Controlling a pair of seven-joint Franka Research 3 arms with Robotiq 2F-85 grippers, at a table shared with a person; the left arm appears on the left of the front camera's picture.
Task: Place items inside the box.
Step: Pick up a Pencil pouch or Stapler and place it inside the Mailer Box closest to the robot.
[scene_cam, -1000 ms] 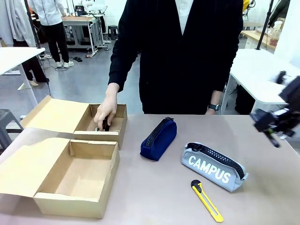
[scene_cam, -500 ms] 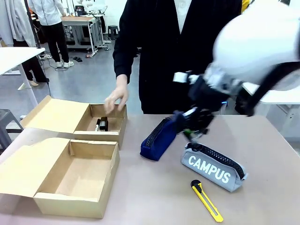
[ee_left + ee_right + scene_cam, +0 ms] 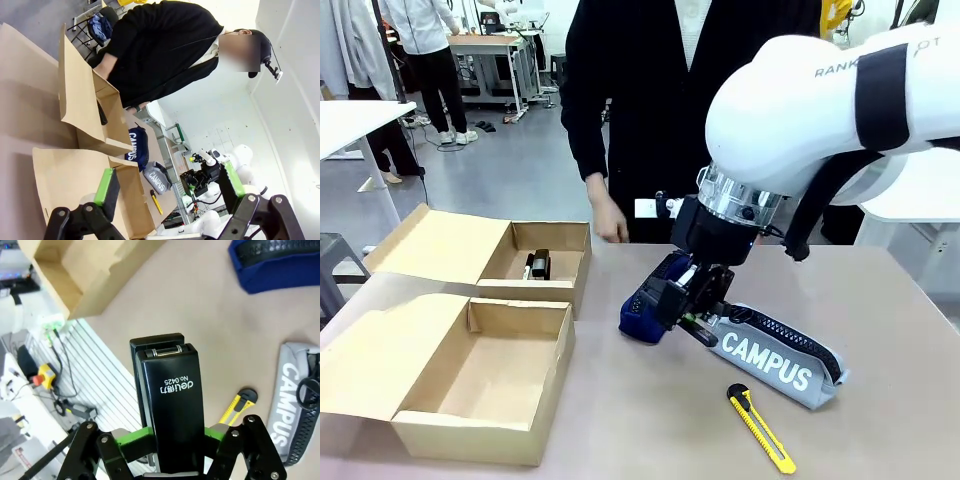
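Right end effector [image 3: 172,440] is clamped on the black stapler [image 3: 170,400], above the table [image 3: 200,340] near the navy zip pencil pouch [image 3: 280,277]; left end effector [image 3: 170,182] stands wide apart, empty.

My pads [image 3: 134,445] were green, set in black, and the stapler [image 3: 170,405] between them was glossy black with small white print. The grey pouch [image 3: 775,362] carried white "CAMPUS" lettering and a black zip. Beside the grey pouch, the navy pouch [image 3: 635,320] had a black zip too. Near the grey pouch, the knife [image 3: 760,428] was yellow and black. The table [image 3: 650,430] was a dull tan, the boxes [image 3: 470,440] plain brown card.
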